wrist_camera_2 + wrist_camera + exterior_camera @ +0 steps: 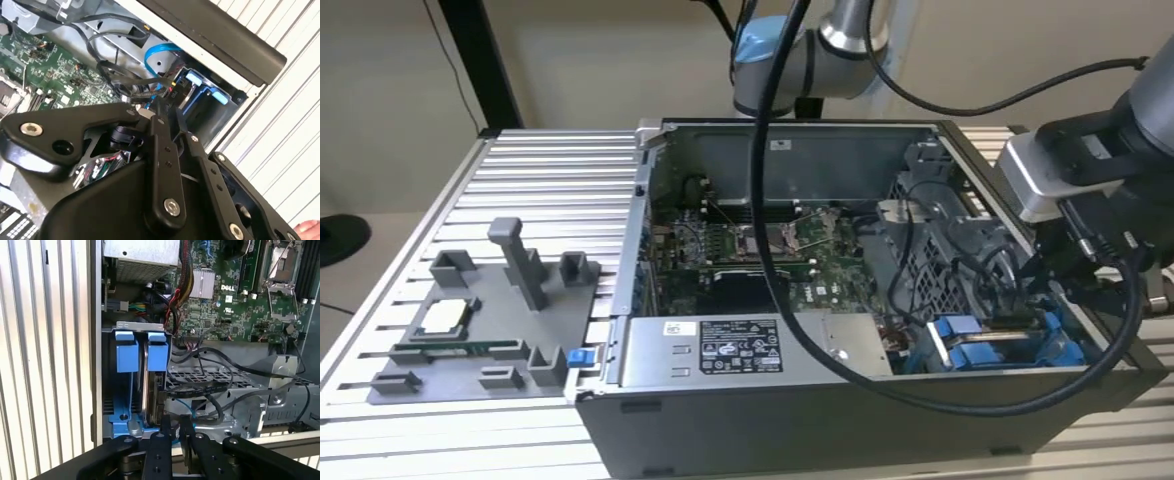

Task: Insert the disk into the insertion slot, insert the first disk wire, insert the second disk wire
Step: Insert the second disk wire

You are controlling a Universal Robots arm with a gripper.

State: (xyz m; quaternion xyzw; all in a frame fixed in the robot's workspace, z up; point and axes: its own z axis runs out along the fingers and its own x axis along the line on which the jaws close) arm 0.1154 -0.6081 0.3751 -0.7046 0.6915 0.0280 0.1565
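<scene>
The disk [154, 390] stands edge-on inside the insertion slot [121, 390], between the slot's two bright blue tabs, in the case's front corner on the exterior view's right [987, 345]. My gripper [175, 432] hangs right over the disk's near end, its black fingers [163, 435] almost together on a small wire connector. In the second wrist view the gripper [167, 112] points at a black connector [167, 91] with red and yellow leads. A blue disk wire [159, 51] loops just beyond it. The arm's wrist [1087, 200] covers the fingers in the exterior view.
The open computer case [854, 400] lies on a slatted metal table [547, 180]. Inside are the motherboard [747, 250], a grey labelled power-supply box [734, 350] and a perforated cage [215, 382] crossed by black cables. A grey fixture plate [467, 330] sits on the exterior view's left.
</scene>
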